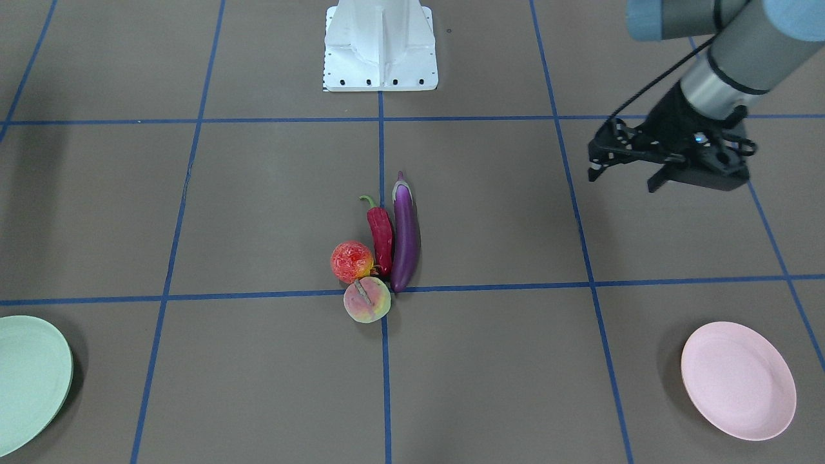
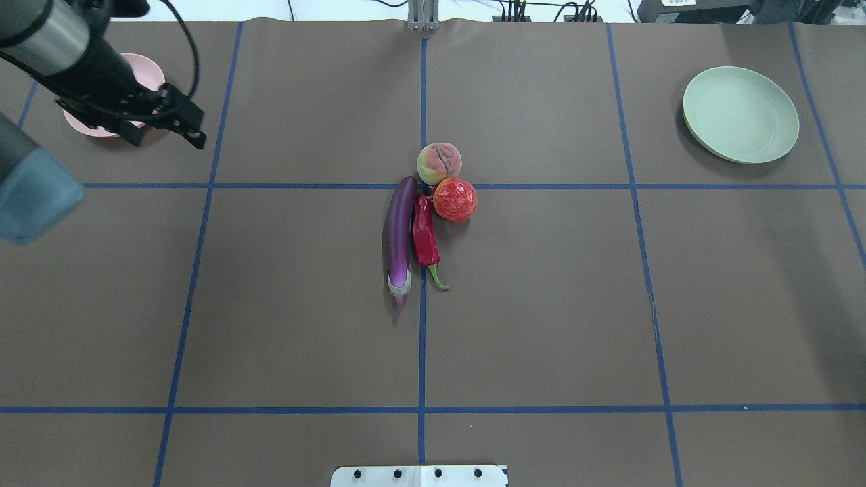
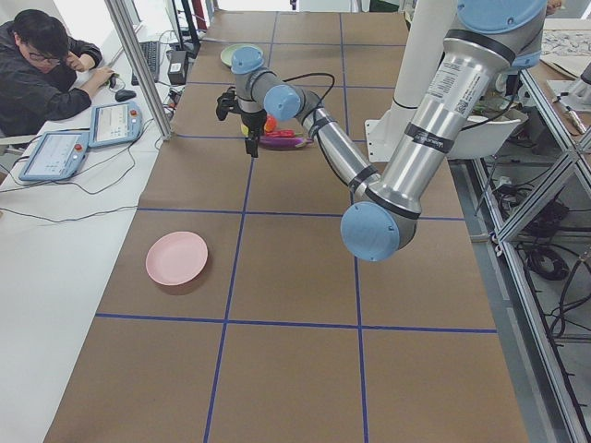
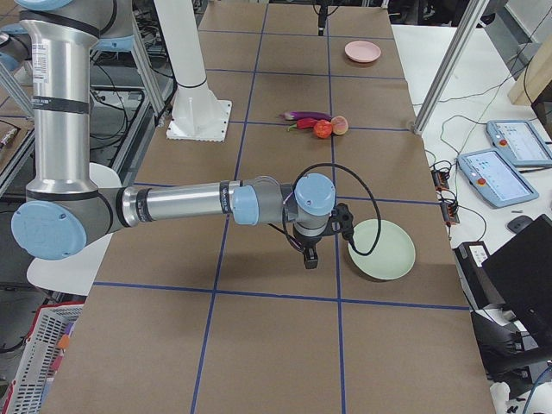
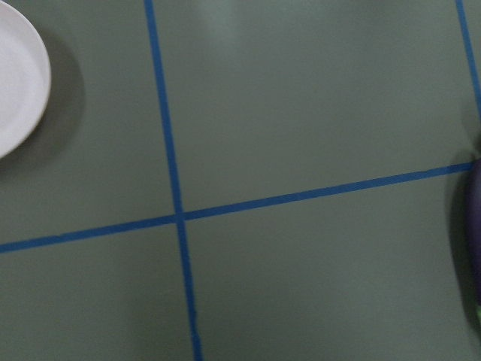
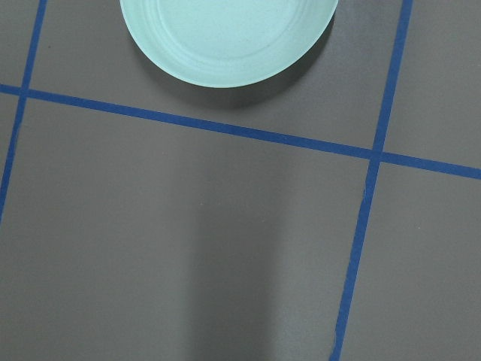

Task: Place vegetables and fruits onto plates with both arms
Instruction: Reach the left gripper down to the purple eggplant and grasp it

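Note:
The purple eggplant [image 1: 406,235] [image 2: 399,237], red chili [image 1: 380,237] [image 2: 425,237], pomegranate-like fruit [image 1: 351,261] [image 2: 454,199] and peach [image 1: 367,299] [image 2: 440,162] lie bunched together at the table's middle. The pink plate [image 1: 738,380] [image 2: 147,71] is empty on my left side, the mint green plate [image 1: 32,380] [image 2: 740,113] empty on my right. My left gripper [image 1: 622,182] [image 2: 169,138] is open and empty, in the air near the pink plate. My right gripper [image 4: 310,250] hangs beside the green plate; it is open and empty.
The white base block [image 1: 380,45] stands at the robot's edge of the table. Blue tape lines [image 2: 422,338] divide the brown surface into squares. An operator [image 3: 42,65] sits beyond the table's far side with tablets [image 3: 55,152].

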Available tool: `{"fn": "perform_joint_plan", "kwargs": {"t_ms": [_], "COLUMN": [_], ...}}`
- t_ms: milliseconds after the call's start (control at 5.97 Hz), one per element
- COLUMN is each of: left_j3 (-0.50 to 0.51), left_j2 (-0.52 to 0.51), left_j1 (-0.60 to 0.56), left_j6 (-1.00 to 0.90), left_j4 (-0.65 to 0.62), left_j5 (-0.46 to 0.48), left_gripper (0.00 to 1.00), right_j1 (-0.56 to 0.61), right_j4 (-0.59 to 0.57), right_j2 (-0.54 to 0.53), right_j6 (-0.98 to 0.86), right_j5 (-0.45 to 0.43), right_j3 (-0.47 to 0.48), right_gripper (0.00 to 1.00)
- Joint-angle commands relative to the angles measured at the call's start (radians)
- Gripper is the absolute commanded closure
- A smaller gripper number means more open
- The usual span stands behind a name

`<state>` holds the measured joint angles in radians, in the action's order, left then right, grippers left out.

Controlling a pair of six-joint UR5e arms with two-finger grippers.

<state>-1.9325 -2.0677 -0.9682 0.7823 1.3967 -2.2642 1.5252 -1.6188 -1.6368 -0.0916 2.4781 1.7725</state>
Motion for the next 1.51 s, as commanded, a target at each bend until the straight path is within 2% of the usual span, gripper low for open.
{"fn": "perform_joint_plan", "kwargs": {"t_ms": [0,335,503,670,1173,1341], "left_j3": [0.015,0.148,0.217,0.287,0.418,0.462], "left_j2": [-0.111,-0.219,-0.221,-0.227,-0.296,-0.296], "left_j1": [0.223,0.377,0.413,0.417,0.465,0.467], "left_j6": [0.258,0.374,0.421,0.436,0.437,0.436], "left_j4": [0.004,0.056,0.171,0.235,0.265,0.315], "left_j5": [0.174,0.297,0.331,0.331,0.359,0.360], "left_gripper": [0.00,0.00,0.00,0.01,0.01,0.01], "right_j1": [0.000,0.000,0.000,0.000,0.000,0.000], "right_j4": [-0.003,-0.001,-0.001,0.000,0.000,0.000], "right_j2": [0.000,0.000,0.000,0.000,0.002,0.002], "right_j6": [0.004,0.004,0.004,0.004,0.004,0.004], "right_j5": [0.004,0.004,0.004,0.005,0.004,0.005], "right_j3": [-0.007,-0.005,-0.005,-0.004,-0.004,-0.004], "right_gripper": [0.00,0.00,0.00,0.00,0.00,0.00]}}
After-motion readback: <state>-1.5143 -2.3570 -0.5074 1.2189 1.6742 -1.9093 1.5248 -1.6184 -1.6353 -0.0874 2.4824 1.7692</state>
